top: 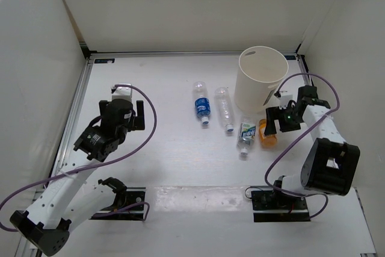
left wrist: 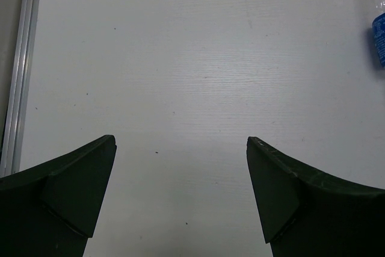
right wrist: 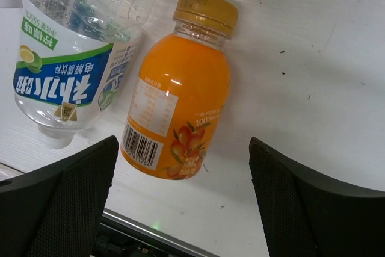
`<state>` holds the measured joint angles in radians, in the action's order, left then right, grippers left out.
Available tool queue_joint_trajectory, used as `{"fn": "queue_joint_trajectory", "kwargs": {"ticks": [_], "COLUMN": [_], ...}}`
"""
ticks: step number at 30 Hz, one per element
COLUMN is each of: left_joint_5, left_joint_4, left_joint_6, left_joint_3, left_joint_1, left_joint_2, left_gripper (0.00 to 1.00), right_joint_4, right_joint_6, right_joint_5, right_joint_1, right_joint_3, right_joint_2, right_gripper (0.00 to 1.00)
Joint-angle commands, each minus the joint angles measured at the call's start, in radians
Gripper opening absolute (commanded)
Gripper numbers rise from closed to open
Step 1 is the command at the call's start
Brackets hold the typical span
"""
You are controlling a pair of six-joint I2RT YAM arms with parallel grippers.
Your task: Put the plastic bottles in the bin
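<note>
- Bin [top: 260, 78] stands upright at the far right of the bench [top: 168, 161]; I see all four bottles lying outside it.
- My right tool [right wrist: 181, 142] is released, jaws wide, above the orange bottle [right wrist: 177, 88] and gripping nothing.
- The green-white labelled bottle [right wrist: 72, 70] lies just beside the orange one.
- The blue-labelled bottle [top: 203, 107] and the plain clear bottle [top: 225, 108] lie side by side, left of the bin.
- My left tool [left wrist: 180, 167] is released too, jaws spread over bare bench, apart from the blue-labelled bottle.

Four bottles [top: 225, 109] lie side by side left-front of the bin [top: 254, 93].
</note>
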<state>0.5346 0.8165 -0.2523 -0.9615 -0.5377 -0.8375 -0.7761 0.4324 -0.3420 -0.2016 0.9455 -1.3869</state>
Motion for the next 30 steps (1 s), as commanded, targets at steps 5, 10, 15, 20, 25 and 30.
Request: {"fn": "queue_joint_trajectory", "kwargs": {"ticks": [5,10,15,20,25,30], "left_joint_5": [0.016,0.021,0.036,0.053,0.056,0.067], "left_joint_4": [0.015,0.032,0.036,0.056,0.072,0.075], "left_joint_6": [-0.013,-0.028,-0.045,-0.059,-0.080,-0.088], "left_joint_3": [-0.019,-0.013,-0.008,-0.011,0.001,0.010], "left_joint_1": [0.005,0.005,0.005,0.007,0.004,0.005], "left_joint_2": [-0.006,0.005,0.014,0.017,0.028,0.051], "left_gripper": [1.00,1.00,1.00,1.00,1.00,1.00], "right_joint_4": [-0.041,-0.115,-0.164,-0.167,-0.204,-0.232], "right_joint_6": [-0.006,-0.017,-0.046,-0.018,-0.038,-0.086], "right_joint_5": [-0.008,0.015,0.026,0.095,0.156,0.248], "right_joint_1": [0.021,0.033,0.040,0.099,0.148,0.186], "right_joint_3": [0.068,0.172,0.236,0.214,0.213,0.234], "right_joint_2": [-0.111,-0.208,-0.290,-0.273,-0.290,-0.313], "right_gripper": [0.90,0.88,0.84,0.81,0.71,0.70]}}
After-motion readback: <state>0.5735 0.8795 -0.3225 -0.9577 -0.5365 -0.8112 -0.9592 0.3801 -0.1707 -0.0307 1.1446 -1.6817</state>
